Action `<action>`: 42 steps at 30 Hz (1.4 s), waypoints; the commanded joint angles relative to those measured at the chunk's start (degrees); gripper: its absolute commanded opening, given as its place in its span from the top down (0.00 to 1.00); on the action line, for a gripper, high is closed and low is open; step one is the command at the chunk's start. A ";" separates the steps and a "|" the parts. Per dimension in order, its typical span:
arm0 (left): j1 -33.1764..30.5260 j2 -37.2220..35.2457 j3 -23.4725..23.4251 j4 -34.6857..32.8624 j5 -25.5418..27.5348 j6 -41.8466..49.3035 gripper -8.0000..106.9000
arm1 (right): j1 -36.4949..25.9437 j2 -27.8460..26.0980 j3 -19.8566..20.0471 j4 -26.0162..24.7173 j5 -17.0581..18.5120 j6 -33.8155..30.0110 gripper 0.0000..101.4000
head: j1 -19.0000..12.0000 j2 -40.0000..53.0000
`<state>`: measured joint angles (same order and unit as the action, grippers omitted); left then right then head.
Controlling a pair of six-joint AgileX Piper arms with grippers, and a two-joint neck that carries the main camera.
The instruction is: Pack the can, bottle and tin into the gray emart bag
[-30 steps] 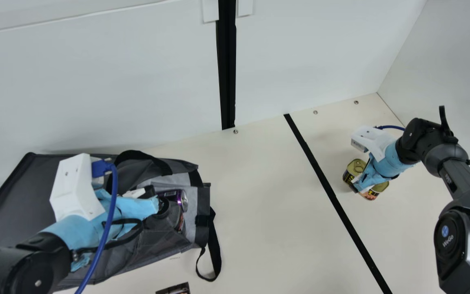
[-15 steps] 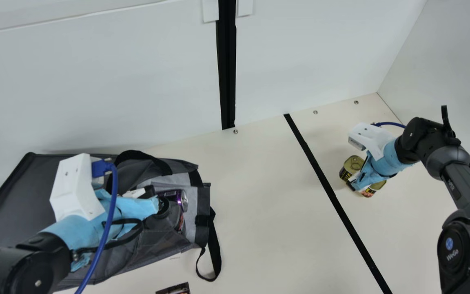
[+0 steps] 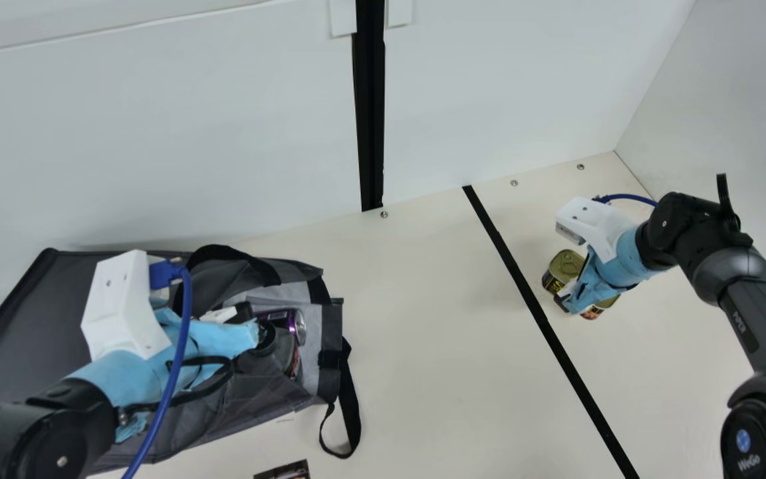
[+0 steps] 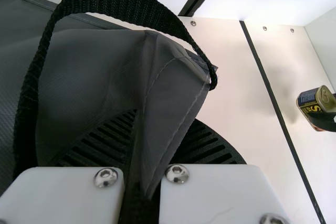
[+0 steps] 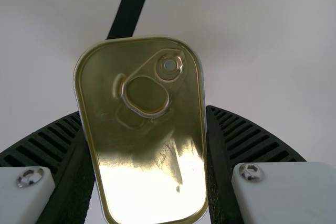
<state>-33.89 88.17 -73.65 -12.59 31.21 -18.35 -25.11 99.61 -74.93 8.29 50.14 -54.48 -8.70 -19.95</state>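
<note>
Main view: toward three o'clock, the right gripper [image 3: 572,298] clasps the tin [image 3: 564,265] by opposite sides. Toward eight o'clock, the left gripper [image 3: 255,334] pinches a fold of the bag [image 3: 256,399], in which lie the can [image 3: 290,320] and the bottle [image 3: 283,351].

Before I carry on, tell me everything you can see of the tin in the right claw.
The tin is a rectangular metal can with rounded corners, its gold-coloured, shiny lid facing up and closed, with the pull tab lying flat near one end. The side wall is printed dark with yellow lettering and some orange-red. The right claw grips it across its two long sides. It looks lifted off the table, to the right of the black strip in the main view, outside the bag.
</note>
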 commanded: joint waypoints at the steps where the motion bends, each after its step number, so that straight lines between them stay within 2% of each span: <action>1: 0.00 0.00 0.00 0.00 0.00 0.00 0.84 | 0.63 -0.87 0.35 -0.13 0.00 0.40 1.00 | -1.30 -0.05; 23: 0.00 0.00 0.00 0.00 0.00 0.00 0.84 | 9.73 -8.87 5.19 -1.14 0.61 3.83 1.00 | -1.30 -0.05; 42: 0.00 0.00 0.00 0.00 0.00 0.00 0.84 | 18.07 -11.19 6.79 -3.29 0.53 8.76 1.00 | -1.30 -0.05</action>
<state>-33.89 88.17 -73.65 -12.59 31.21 -18.35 -7.39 88.44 -68.13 5.14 50.75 -45.98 -8.70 -19.95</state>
